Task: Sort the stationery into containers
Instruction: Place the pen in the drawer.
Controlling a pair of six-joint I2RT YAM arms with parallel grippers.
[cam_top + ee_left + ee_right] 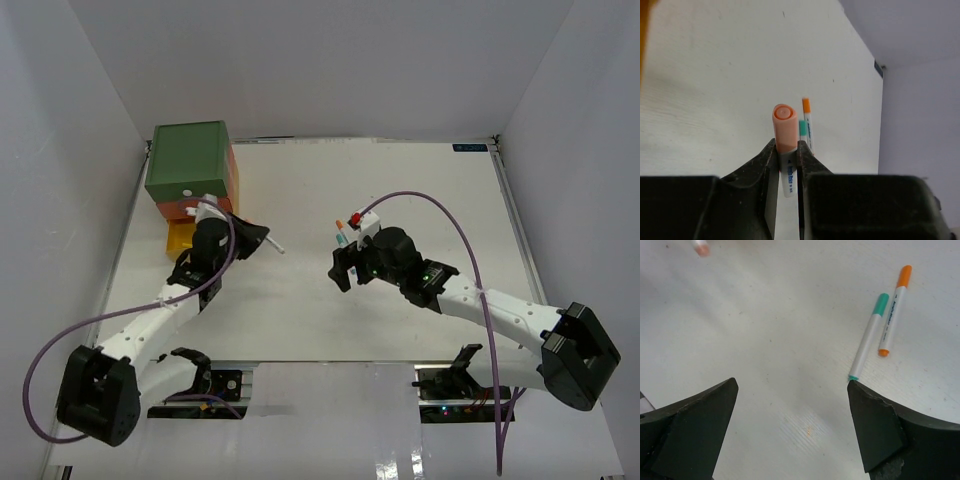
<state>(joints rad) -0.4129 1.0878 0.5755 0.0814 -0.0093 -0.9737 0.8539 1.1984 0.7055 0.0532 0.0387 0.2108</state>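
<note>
A white pen with a peach cap is pinched between the closed fingers of the left gripper. It is held above the table, left of centre and just on the near side of the stacked drawers. Two more pens lie loose near the middle of the table: a green-capped pen and an orange-capped pen, side by side. The right gripper hovers over them with its fingers spread wide, holding nothing. The drawers, green over orange-red over yellow, sit at the far left, with the yellow one jutting out toward the near side. Their contents are hidden. The sorting looks unfinished: one pen is in hand and two wait on the table.
</note>
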